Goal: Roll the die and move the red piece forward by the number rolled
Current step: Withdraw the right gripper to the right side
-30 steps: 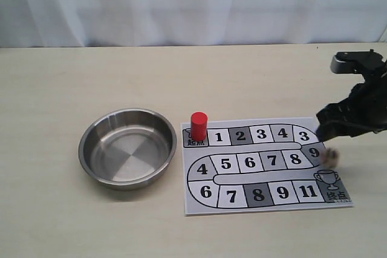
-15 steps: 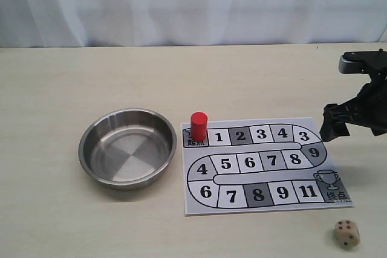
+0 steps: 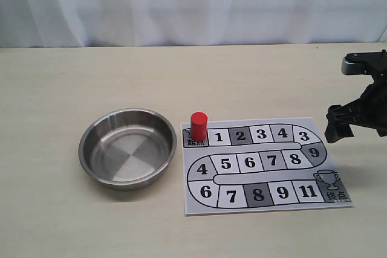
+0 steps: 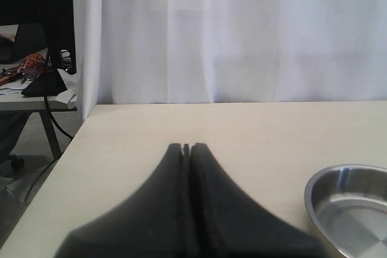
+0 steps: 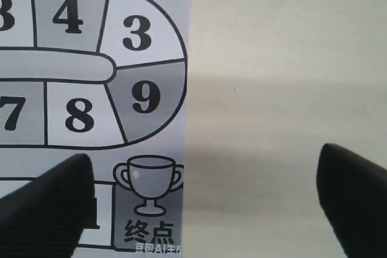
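Observation:
The red piece [image 3: 199, 125] stands upright on the start square at the top left corner of the numbered game board [image 3: 192, 200]. No die shows in any view. My right gripper [image 3: 338, 131] hangs open over the table just past the board's right edge, beside square 9. In the right wrist view the right gripper [image 5: 202, 161] has its fingers wide apart, with only the trophy square [image 5: 148, 194] and bare table between them. My left gripper [image 4: 186, 146] is shut on nothing above the table, and the exterior view does not show it.
A steel bowl [image 3: 82, 149] sits empty to the left of the board; its rim [image 4: 311, 193] shows in the left wrist view. A white curtain [image 3: 193, 4] hangs behind the table. The table's left edge [image 4: 54, 173] drops off near the left gripper.
The die dropped from the right gripper, lay on the table at the front right half a second ago, and is now gone from view. The right gripper drifted slightly right.

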`<state>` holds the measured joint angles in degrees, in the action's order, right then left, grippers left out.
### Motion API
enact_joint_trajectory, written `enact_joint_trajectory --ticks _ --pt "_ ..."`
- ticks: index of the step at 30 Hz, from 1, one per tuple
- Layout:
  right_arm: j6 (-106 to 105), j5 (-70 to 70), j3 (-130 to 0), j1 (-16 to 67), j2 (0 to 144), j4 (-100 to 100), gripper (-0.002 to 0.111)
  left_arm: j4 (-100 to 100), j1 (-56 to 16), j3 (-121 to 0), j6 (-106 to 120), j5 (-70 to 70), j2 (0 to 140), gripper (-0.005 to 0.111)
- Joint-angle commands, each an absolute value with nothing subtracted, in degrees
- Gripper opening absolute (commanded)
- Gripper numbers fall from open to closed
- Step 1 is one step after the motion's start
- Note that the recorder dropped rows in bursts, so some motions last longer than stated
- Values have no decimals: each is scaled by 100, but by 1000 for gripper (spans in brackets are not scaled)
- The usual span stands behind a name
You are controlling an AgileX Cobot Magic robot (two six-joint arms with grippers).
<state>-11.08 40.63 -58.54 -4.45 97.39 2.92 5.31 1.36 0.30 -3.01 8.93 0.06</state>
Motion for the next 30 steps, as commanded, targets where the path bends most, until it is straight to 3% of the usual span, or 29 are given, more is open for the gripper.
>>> enact_joint_trajectory --ticks 1,5,9,18,30 --pt "-1077 4305 -5860 -453 9723 253 71 534 136 0 -303 810 0 0" --pt "-1067 4677 -5860 -453 9632 253 32 534 136 0 -303 810 0 0" --pt "-1067 4894 -5860 -453 9358 253 4 534 136 0 -303 810 0 0" --pt "-1364 5351 -5504 -453 8282 348 4 534 136 0 -303 810 0 0" --pt "-3669 6268 -4293 -453 6512 1139 4 534 136 0 -303 825 0 0"
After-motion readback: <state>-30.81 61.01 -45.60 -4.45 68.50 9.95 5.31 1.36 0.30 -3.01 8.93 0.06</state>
